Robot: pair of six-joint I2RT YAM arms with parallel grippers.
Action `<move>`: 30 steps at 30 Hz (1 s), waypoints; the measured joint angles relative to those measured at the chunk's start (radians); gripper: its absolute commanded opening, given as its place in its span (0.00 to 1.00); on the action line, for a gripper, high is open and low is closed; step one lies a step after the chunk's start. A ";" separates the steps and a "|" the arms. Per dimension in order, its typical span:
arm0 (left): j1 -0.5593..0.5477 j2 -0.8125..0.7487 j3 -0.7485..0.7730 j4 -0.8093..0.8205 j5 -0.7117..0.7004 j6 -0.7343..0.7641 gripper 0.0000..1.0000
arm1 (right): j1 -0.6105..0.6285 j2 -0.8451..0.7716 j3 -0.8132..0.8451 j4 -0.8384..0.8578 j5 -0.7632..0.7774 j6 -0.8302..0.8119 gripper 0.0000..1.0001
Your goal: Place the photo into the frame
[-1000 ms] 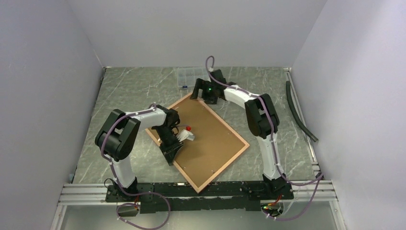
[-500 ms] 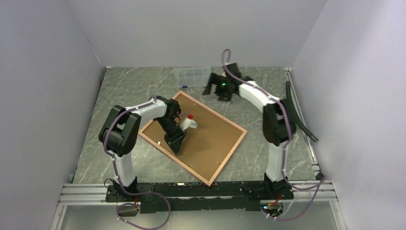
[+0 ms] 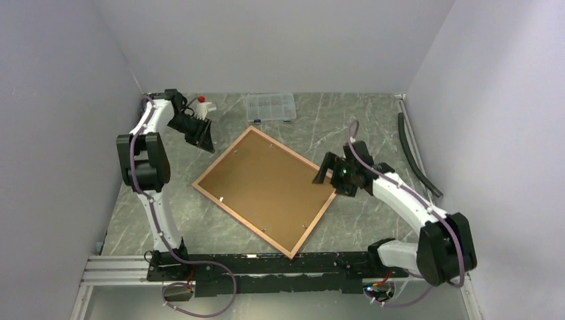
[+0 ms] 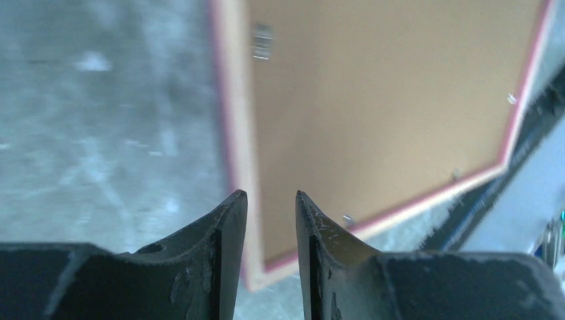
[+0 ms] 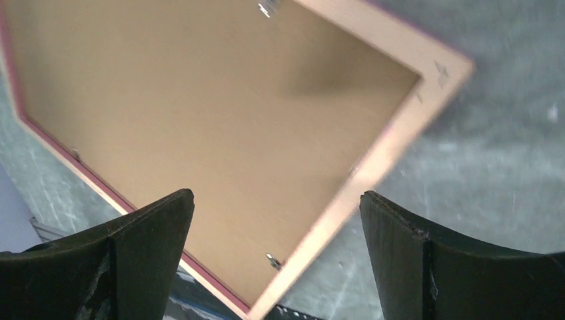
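The frame (image 3: pixel 241 222) lies back-up in the middle of the table, with a plain brown backing board (image 3: pixel 265 189) set inside its wood rim. The photo is not in view. My left gripper (image 3: pixel 205 141) hovers beyond the frame's far-left edge. In the left wrist view the left gripper (image 4: pixel 271 195) is slightly open, empty, and above the frame rim (image 4: pixel 236 133). My right gripper (image 3: pixel 326 179) is at the frame's right corner. In the right wrist view the right gripper (image 5: pixel 276 197) is wide open and empty above the frame edge (image 5: pixel 393 150) and board (image 5: pixel 220 113).
A small clear plastic compartment box (image 3: pixel 270 107) sits at the back of the table. A black hose (image 3: pixel 416 157) runs along the right side by a rail. Grey walls enclose the table on the left, back and right.
The left arm swung from over the board's middle to the far left. The right arm moved from the far corner down to the right corner. The frame turned a little.
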 measured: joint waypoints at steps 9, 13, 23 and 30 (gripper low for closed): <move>0.093 0.253 0.084 0.171 -0.037 -0.187 0.26 | -0.032 -0.120 -0.244 0.025 -0.077 0.096 1.00; 0.090 0.255 0.039 0.188 0.009 -0.197 0.18 | -0.063 -0.082 -0.251 0.104 -0.130 0.101 1.00; 0.079 0.143 -0.219 0.153 0.071 -0.042 0.15 | -0.210 0.150 -0.121 0.156 -0.172 0.027 1.00; 0.049 0.052 -0.390 0.101 0.026 0.054 0.18 | -0.253 0.270 0.014 0.161 -0.151 -0.022 1.00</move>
